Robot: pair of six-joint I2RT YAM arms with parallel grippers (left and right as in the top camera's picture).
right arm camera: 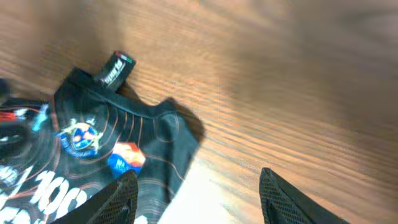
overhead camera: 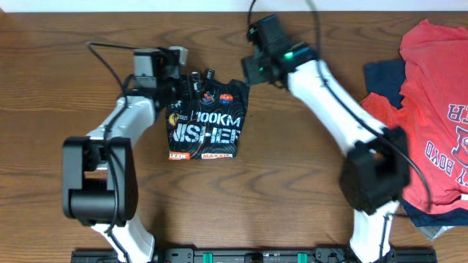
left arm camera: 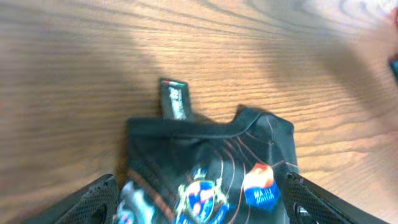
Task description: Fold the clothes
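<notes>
A: Black shirt [overhead camera: 207, 124] lies left of centre on the desk [overhead camera: 292, 183]. It's folded to a small rectangle, flat, "100KM" print up.
B: Hands?
A: Left hand [overhead camera: 189, 79] is at its far-left corner. Right hand [overhead camera: 247, 73] is just off its far-right corner. Overhead can't settle either hand's fingers; the wrists cover them.
B: Wrist cams?
A: Left wrist: fingers [left arm camera: 93, 202] spread wide, one on each side of the shirt's far edge. Released, nothing pinched. It also shows a small label tab [left arm camera: 173, 99] poking past that edge onto the wood.
Right wrist: fingers [right arm camera: 121, 199] apart too, released. Bare desk between them, shirt corner beside one.
B: Anything else?
A: Only overhead catches it: a red shirt [overhead camera: 435, 109] on a navy garment [overhead camera: 382, 79], piled at the right edge, well apart.
</notes>
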